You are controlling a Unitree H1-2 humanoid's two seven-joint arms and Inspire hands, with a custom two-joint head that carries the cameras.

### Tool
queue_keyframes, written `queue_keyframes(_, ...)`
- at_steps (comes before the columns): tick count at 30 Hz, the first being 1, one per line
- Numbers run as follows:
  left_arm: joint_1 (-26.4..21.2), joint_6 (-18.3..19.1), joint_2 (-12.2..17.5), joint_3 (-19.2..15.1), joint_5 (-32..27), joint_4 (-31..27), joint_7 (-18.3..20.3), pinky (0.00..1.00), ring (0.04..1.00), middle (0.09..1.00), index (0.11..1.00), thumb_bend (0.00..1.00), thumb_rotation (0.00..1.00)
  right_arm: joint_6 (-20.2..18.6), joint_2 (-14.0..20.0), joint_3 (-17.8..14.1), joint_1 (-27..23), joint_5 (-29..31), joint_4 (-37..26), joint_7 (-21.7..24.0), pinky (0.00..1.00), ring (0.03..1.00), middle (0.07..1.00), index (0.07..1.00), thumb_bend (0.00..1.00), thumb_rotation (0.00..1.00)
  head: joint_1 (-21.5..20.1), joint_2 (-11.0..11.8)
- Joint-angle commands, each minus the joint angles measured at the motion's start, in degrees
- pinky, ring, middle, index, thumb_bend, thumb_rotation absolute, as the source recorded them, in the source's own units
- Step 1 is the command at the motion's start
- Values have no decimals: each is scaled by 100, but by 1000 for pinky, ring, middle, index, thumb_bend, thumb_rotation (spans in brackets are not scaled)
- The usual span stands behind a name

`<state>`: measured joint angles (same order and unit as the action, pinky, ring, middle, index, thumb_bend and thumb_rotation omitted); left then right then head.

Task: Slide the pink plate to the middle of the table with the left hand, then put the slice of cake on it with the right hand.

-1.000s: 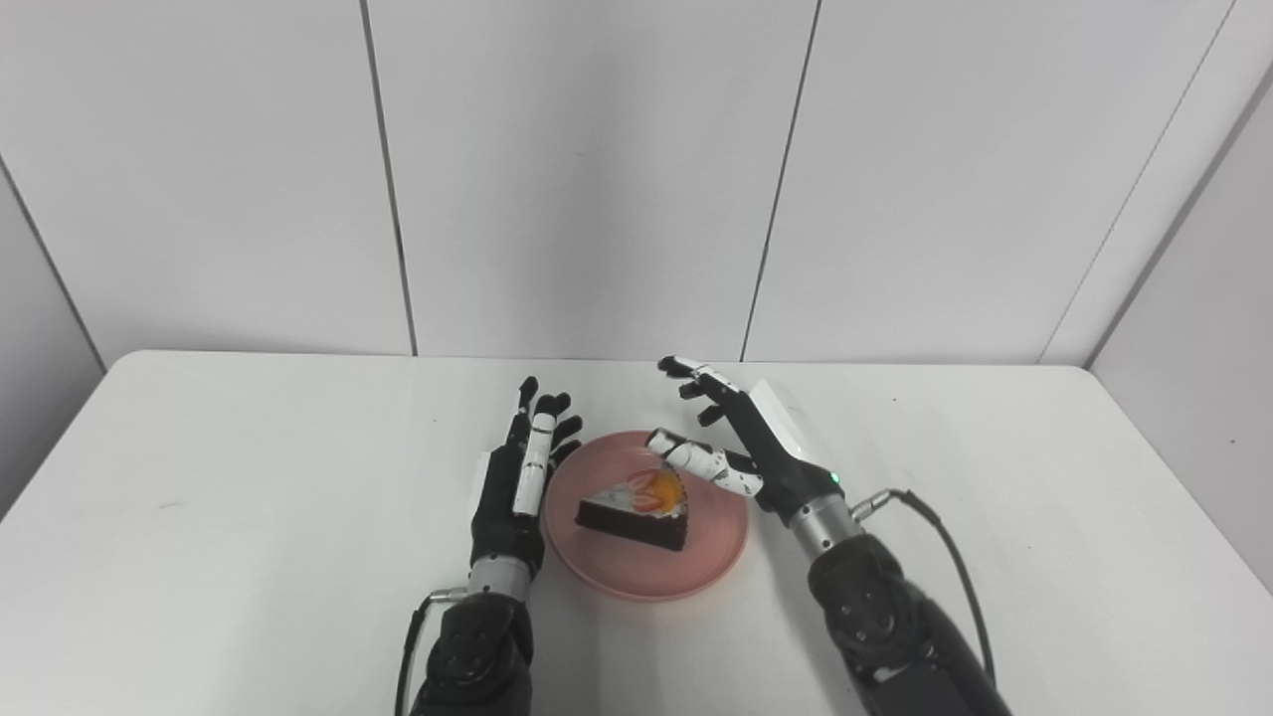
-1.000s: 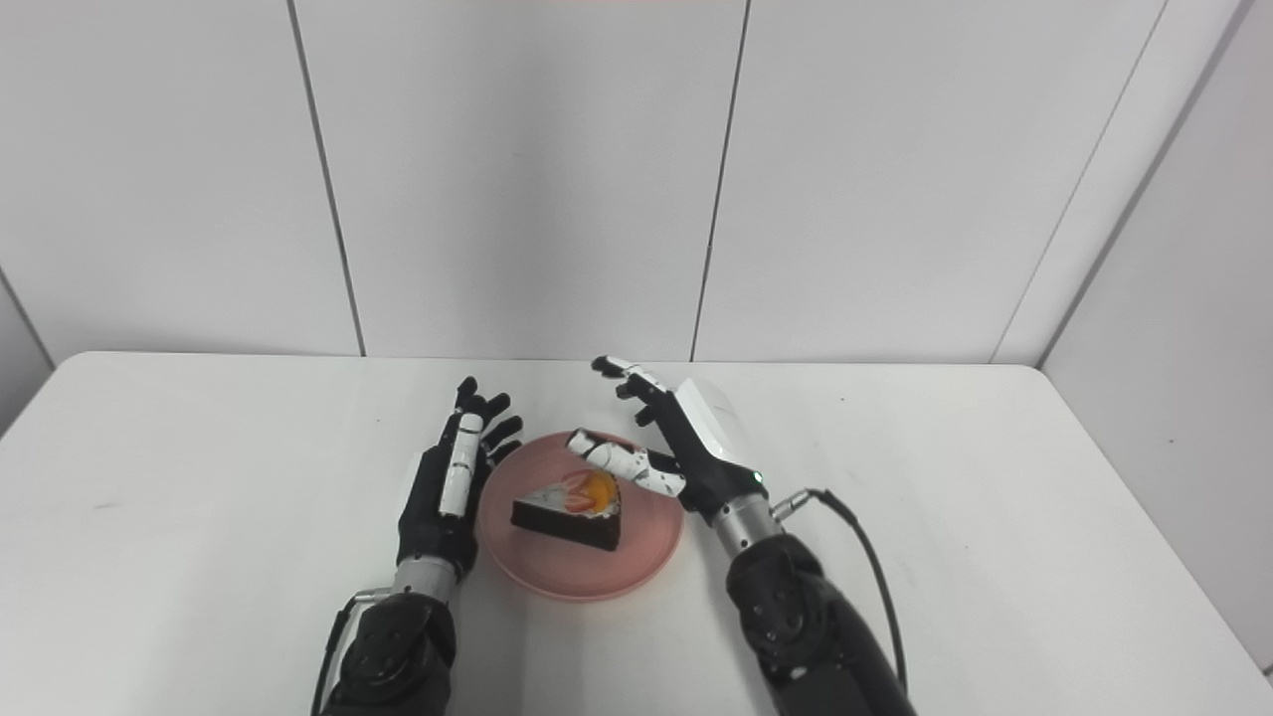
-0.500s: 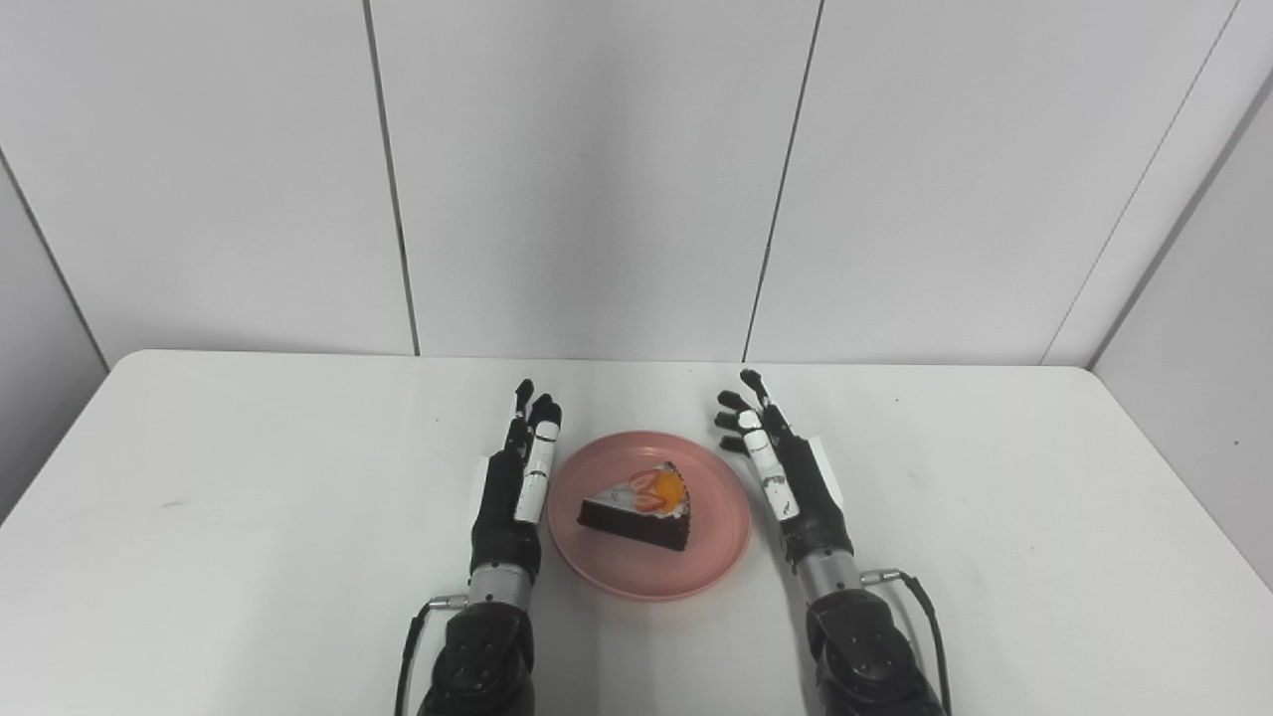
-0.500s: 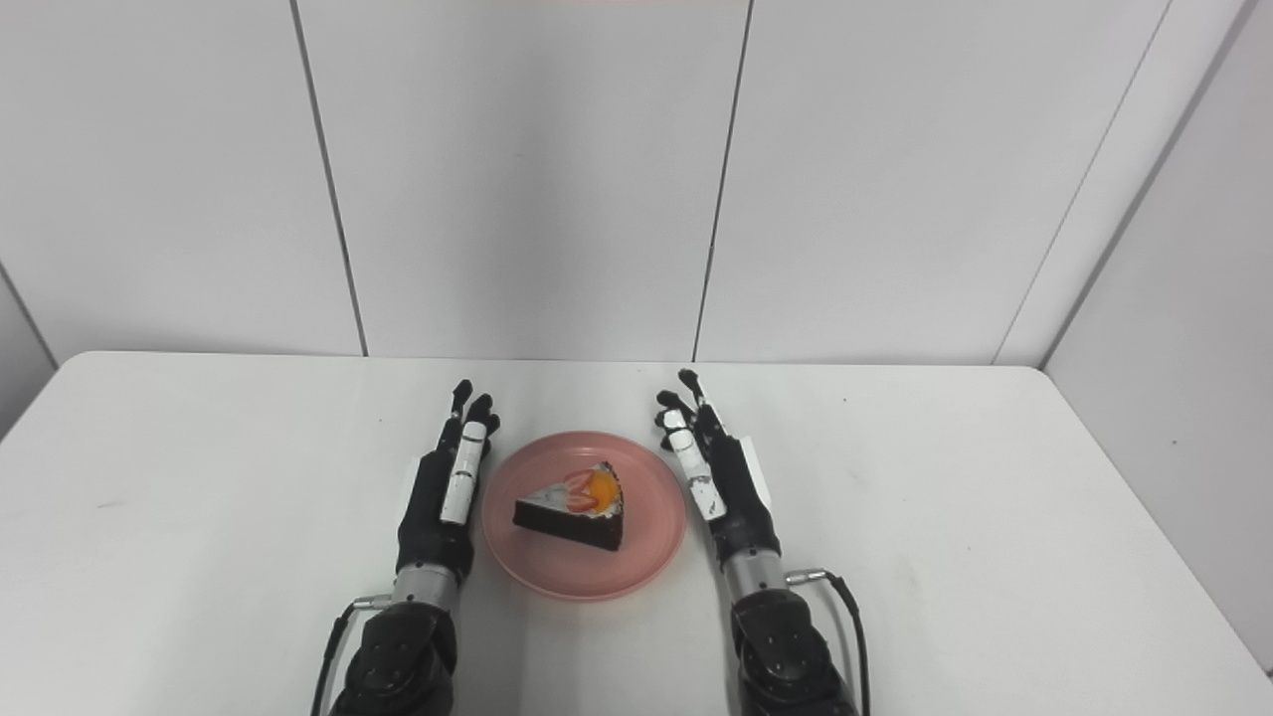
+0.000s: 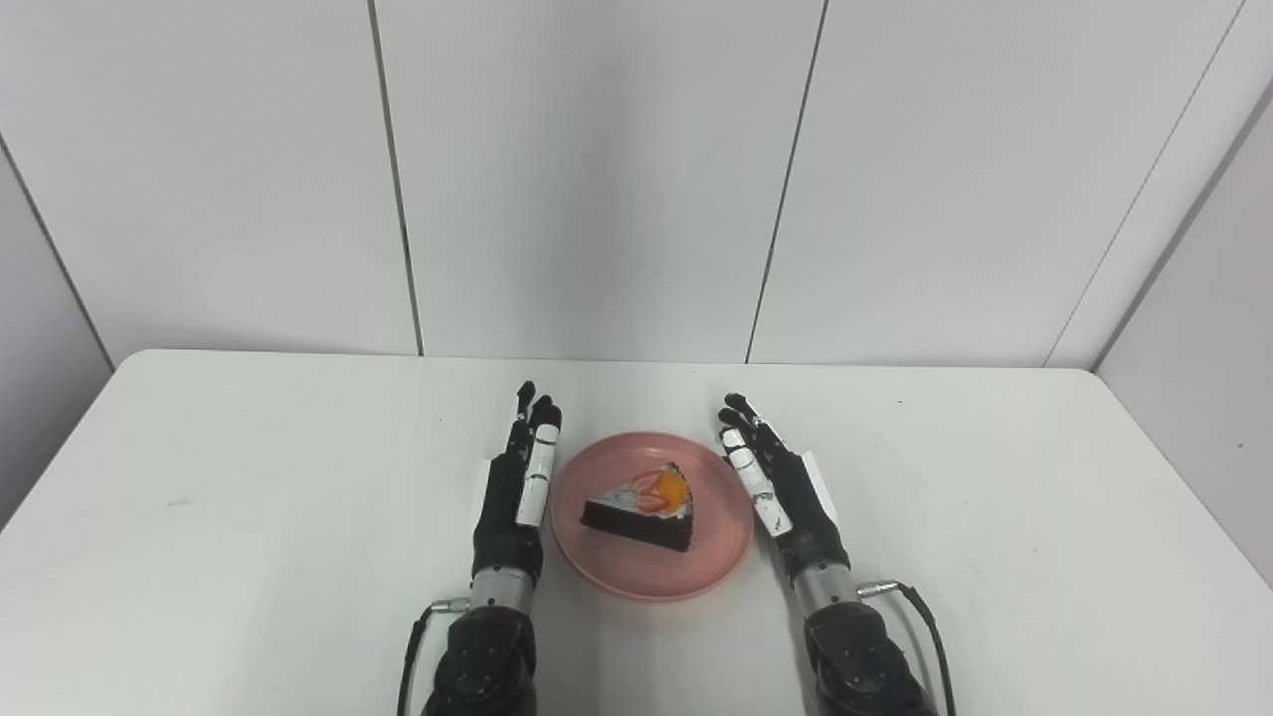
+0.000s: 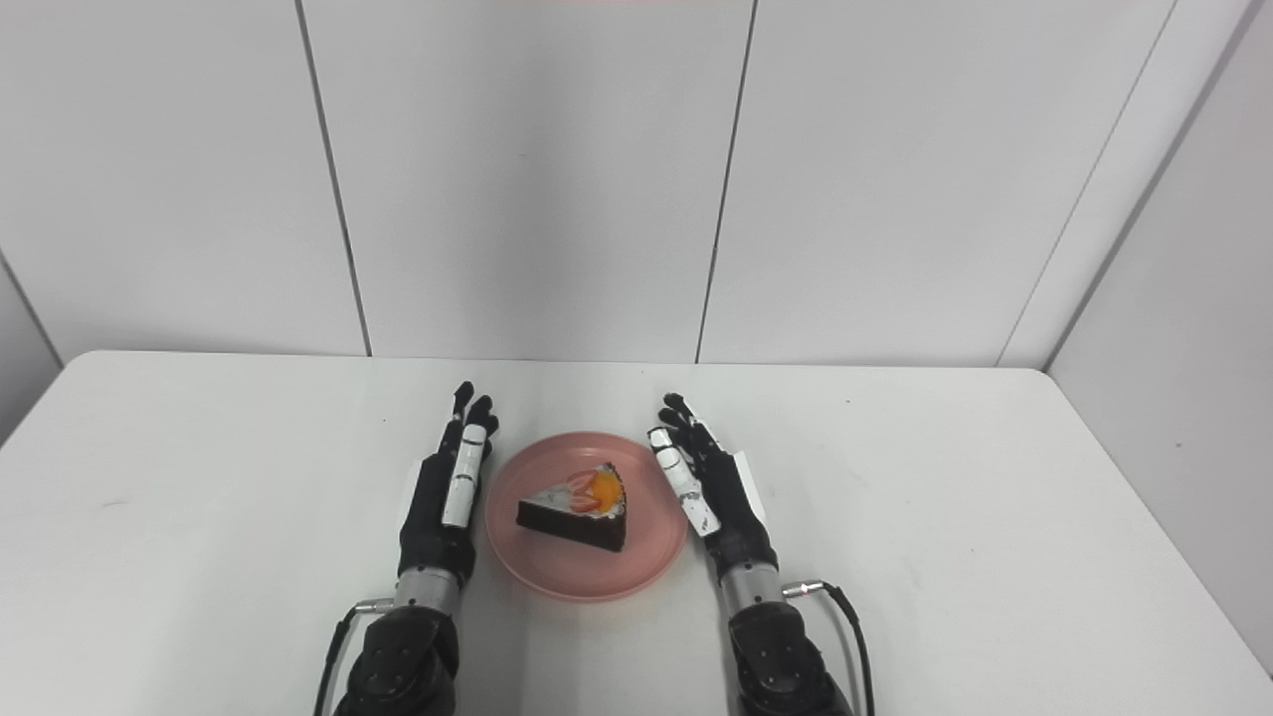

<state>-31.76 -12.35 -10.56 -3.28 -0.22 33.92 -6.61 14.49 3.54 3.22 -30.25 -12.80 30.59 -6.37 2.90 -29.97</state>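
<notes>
**Now: cake on the plate, both hands flanking it**

Centrally on the white table (image 5: 249,557) sits the pink plate (image 5: 636,577), and the slice of cake (image 5: 638,513) lies on it, a dark chocolate wedge with white icing and a topping of red and orange fruit. The wedge's narrow tip points toward 9 o'clock and its broad, fruit-topped end lies toward 2 o'clock of the plate's middle.

At 9 o'clock of the plate lies the left hand (image 5: 515,492), just beside the rim; whether it touches the rim cannot be told. Its fingers are stretched out straight and close together, pointing toward 12 o'clock, and it holds nothing.

At 3 o'clock of the plate lies the right hand (image 5: 786,487), also just beside the rim, leaning slightly toward 11 o'clock. Its fingers are extended with small gaps between them, and it grips nothing. The cake lies between the two hands, apart from both.

A cable (image 5: 920,607) loops out from the right wrist. Behind the table stands a wall of pale panels (image 5: 597,179).
</notes>
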Motion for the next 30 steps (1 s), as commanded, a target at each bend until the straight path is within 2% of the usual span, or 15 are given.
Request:
queue_keyframes(1, 138, 234, 1, -26, -92, 84, -30, 999, 969, 983, 1000, 630, 913, 521, 31, 84, 102, -299, 63, -357, 888, 918, 944, 909, 645, 999, 4, -10)
queue_keyframes(2, 135, 228, 8, -31, -111, 92, -10, 999, 973, 986, 1000, 621, 919, 602, 25, 107, 114, -349, 99, -432, 955, 967, 977, 936, 677, 1000, 4, -10)
queue_keyframes(4, 135, 257, 14, -43, -143, 83, 16, 998, 975, 988, 1000, 620, 925, 686, 2, 140, 143, -422, 161, -533, 991, 993, 996, 970, 703, 1000, 5, -6)
queue_keyframes(6, 142, 271, 19, -45, -145, 71, 28, 996, 976, 990, 1000, 617, 929, 755, -28, 135, 157, -390, 211, -551, 999, 1000, 1000, 995, 700, 1000, 6, -7)
queue_keyframes(14, 165, 308, 33, -17, -92, 68, 28, 978, 968, 982, 1000, 614, 927, 940, -28, 100, 164, -72, 417, -391, 1000, 1000, 1000, 1000, 732, 1000, -17, 19)
queue_keyframes(21, 163, 302, 38, -18, -75, 120, 9, 976, 969, 978, 1000, 622, 937, 857, -10, 91, 176, 107, 445, -258, 995, 993, 995, 1000, 710, 1000, -31, 24)
queue_keyframes(27, 166, 300, 26, -40, -112, 88, 15, 995, 976, 980, 1000, 607, 933, 794, -11, 5, 174, 505, 433, 72, 959, 976, 992, 1000, 696, 1000, -16, 30)
queue_keyframes(30, 183, 319, 41, -25, -80, 42, 6, 992, 973, 979, 1000, 608, 940, 569, -45, -86, 180, 843, 371, 323, 947, 973, 998, 1000, 711, 1000, -11, 28)
